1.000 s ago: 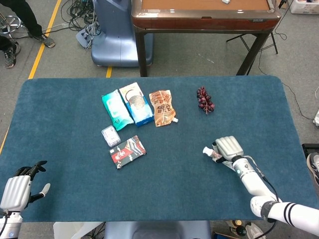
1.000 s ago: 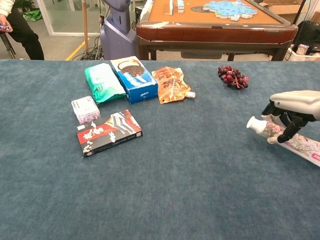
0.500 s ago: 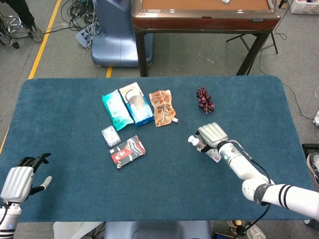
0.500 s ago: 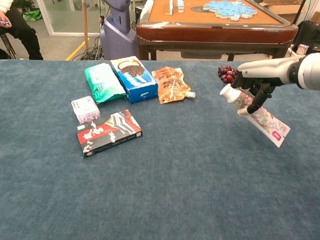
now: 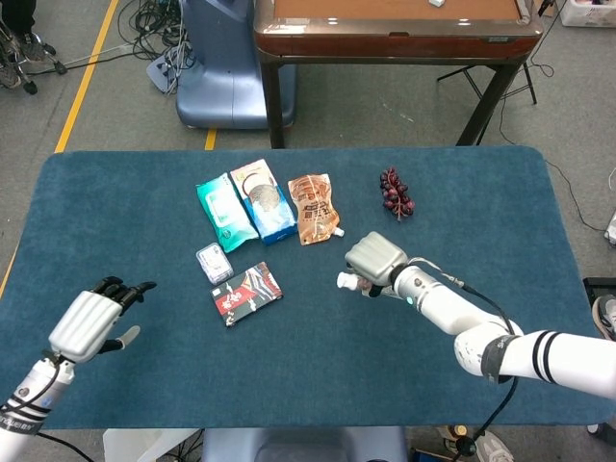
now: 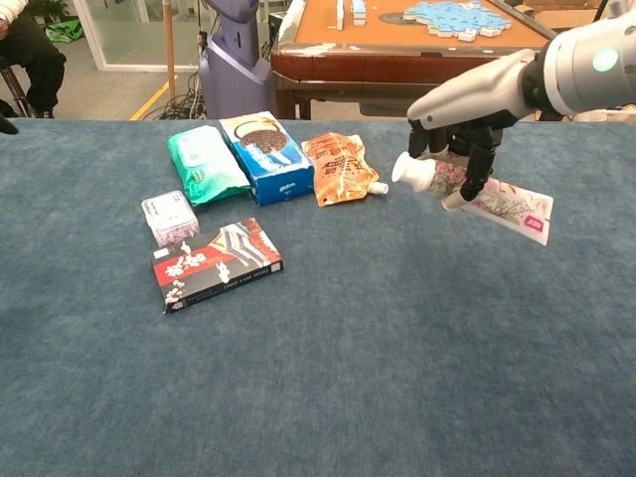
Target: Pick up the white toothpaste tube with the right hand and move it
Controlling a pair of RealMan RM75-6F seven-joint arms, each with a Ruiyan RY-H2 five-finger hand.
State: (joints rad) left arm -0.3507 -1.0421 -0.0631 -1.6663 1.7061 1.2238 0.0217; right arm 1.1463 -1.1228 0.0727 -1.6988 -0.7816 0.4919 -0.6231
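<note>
While its fingers curl down around the neck end of the white toothpaste tube, the right hand holds the tube clear of the blue bench, cap pointing toward the robot's left and the flat printed tail trailing out to the right. Seen from the head view, the right hand hangs over the middle of the bench with the cap poking out to its left, just right of the orange spouted pouch. Beyond the hand, near the far edge, lies a bunch of dark grapes. Further left sit a blue cookie pack and a teal wipes pack side by side, with a small clear packet and a dark printed box nearer the robot. Over the near left corner, the left hand hovers with fingers apart, holding nothing.
</note>
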